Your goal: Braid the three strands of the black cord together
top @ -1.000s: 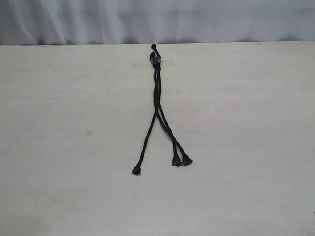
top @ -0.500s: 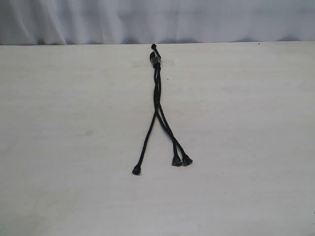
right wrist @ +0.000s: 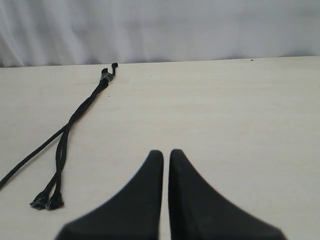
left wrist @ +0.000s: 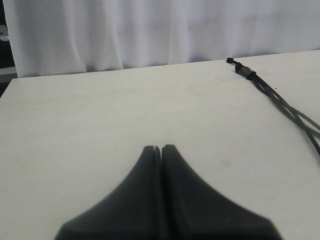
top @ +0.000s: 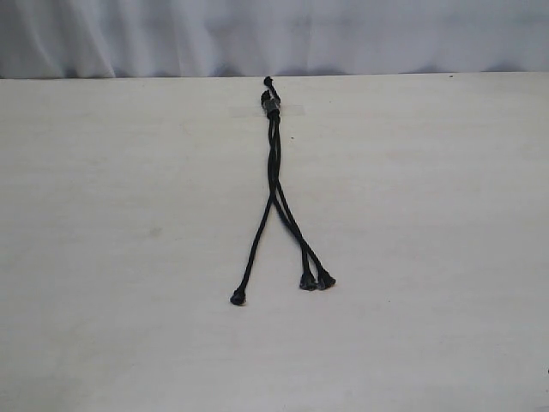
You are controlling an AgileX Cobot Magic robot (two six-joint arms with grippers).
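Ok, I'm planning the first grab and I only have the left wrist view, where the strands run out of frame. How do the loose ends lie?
Observer: In the exterior view, one strand splits off toward the left arm's side, its tip lying alone.
Operator: And the other two?
Observer: The other two strands run side by side toward the right arm's side, their tips nearly touching.
Operator: Right gripper?
Observer: The right gripper is off the cord, jaws together, holding nothing.
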